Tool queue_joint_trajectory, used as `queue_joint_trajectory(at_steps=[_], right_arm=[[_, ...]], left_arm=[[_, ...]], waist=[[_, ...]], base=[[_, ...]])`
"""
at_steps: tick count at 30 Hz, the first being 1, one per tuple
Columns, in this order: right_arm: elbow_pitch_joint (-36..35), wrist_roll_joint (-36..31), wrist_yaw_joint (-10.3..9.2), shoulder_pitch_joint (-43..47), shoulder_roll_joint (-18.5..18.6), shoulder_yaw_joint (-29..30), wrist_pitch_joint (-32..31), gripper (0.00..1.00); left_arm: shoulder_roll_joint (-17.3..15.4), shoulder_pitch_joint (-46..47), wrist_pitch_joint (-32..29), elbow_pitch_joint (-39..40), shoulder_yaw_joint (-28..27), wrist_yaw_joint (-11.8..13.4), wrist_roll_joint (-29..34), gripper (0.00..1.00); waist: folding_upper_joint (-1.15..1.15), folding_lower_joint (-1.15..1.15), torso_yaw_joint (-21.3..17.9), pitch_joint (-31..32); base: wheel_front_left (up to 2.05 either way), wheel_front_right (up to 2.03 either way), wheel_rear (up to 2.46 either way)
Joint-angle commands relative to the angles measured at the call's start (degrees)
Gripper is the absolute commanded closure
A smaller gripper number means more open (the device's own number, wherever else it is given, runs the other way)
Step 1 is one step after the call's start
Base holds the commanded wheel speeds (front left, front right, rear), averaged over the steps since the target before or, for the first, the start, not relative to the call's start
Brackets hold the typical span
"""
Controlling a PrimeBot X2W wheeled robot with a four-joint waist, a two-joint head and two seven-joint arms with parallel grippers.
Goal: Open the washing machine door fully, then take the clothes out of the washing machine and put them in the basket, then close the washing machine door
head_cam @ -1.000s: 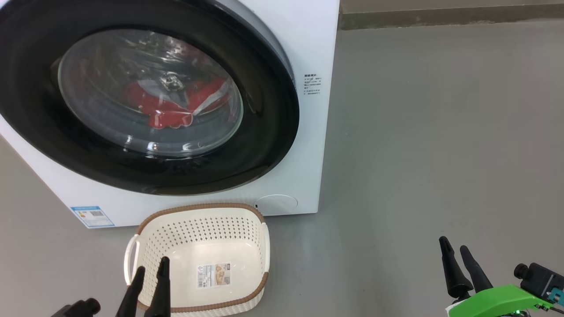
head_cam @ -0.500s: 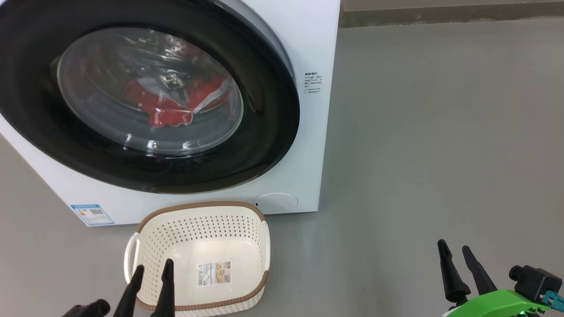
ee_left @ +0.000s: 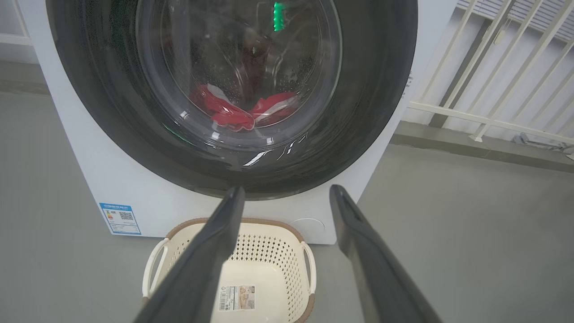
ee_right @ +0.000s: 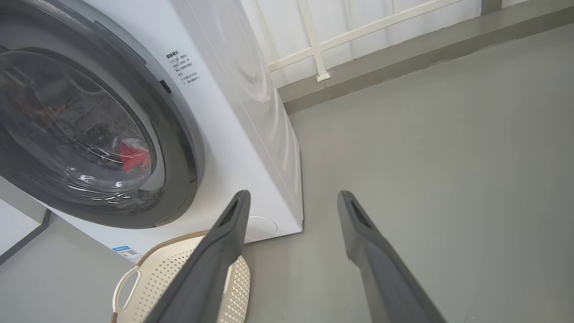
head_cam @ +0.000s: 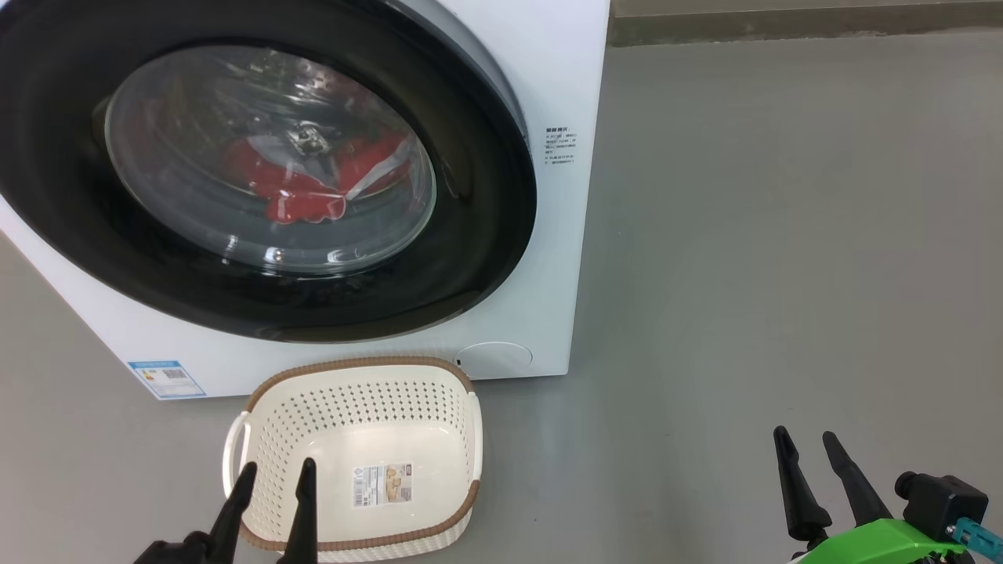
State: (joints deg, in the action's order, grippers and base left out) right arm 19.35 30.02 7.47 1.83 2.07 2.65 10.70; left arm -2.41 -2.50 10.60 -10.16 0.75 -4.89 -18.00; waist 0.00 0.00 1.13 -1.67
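Observation:
The white washing machine (head_cam: 564, 258) stands ahead with its round black-rimmed door (head_cam: 478, 235) closed against the front. Red clothes (head_cam: 302, 192) with white panels lie in the drum behind the glass, also visible as clothes (ee_left: 233, 117) in the left wrist view. The cream basket (head_cam: 270, 435) sits on the floor just before the machine and holds nothing but its label. My left gripper (head_cam: 276, 471) hovers open over the basket's near left corner. My right gripper (head_cam: 805, 439) is open above bare floor at the lower right, well clear of the machine.
Grey floor (head_cam: 783, 235) stretches to the right of the machine. A low kerb (head_cam: 783, 27) and white railing (ee_left: 493, 67) close off the back. A blue label (head_cam: 166, 378) marks the machine's lower left corner.
The left gripper's fingers have turned slightly in the head view. The right gripper has turned a little. The scene has shifted slightly with the camera.

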Motion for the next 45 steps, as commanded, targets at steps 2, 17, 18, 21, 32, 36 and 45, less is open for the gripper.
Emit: queue_joint_trajectory(at_steps=[2,17,18,21,32,36,45], right_arm=[[-1.64,-2.58,0.02,-0.59,1.03,-1.51,1.14,0.0],[-2.23,-11.37,0.02,0.05,1.07,-1.21,3.67,0.0],[-2.29,-11.84,0.02,0.15,1.07,-1.08,3.84,0.0],[-2.56,-13.02,0.02,0.45,1.06,-0.73,4.3,0.0],[-4.11,-11.6,0.02,2.67,0.88,0.89,4.3,0.0],[-4.49,-11.21,0.02,3.26,0.84,0.77,4.3,0.0],[-6.13,-10.16,0.02,2.67,0.82,0.54,4.3,0.67]], left_arm=[[-0.69,-0.01,1.22,2.01,-1.45,0.67,2.5,0.0],[-0.53,-0.66,3.77,2.39,-2.54,0.14,11.53,0.0],[-0.53,-0.75,3.94,2.22,-2.68,0.03,11.85,0.0],[-0.51,-0.84,4.4,1.31,-3.31,-0.58,11.6,0.0],[-0.48,-0.29,4.4,-1.22,-4.8,-1.78,6.39,0.0],[-0.47,-0.13,4.4,-1.88,-5.22,-2.03,6.11,0.0],[-0.47,0.36,4.4,-1.78,-4.92,-2.29,6.87,0.0]], waist=[[0.0,0.0,-0.06,0.07],[0.0,0.0,-0.21,-0.19],[0.0,0.0,-0.23,-0.11],[0.0,0.0,-0.19,-0.1],[0.0,0.0,0.0,-0.24],[0.0,0.0,-0.24,-0.22],[0.0,0.0,-0.46,-0.62]], base=[[0.0,0.0,0.0],[0.0,0.0,0.0],[0.0,0.0,0.0],[0.0,0.0,0.0],[0.0,0.0,0.0],[0.0,0.0,0.0],[0.0,0.0,0.0]])
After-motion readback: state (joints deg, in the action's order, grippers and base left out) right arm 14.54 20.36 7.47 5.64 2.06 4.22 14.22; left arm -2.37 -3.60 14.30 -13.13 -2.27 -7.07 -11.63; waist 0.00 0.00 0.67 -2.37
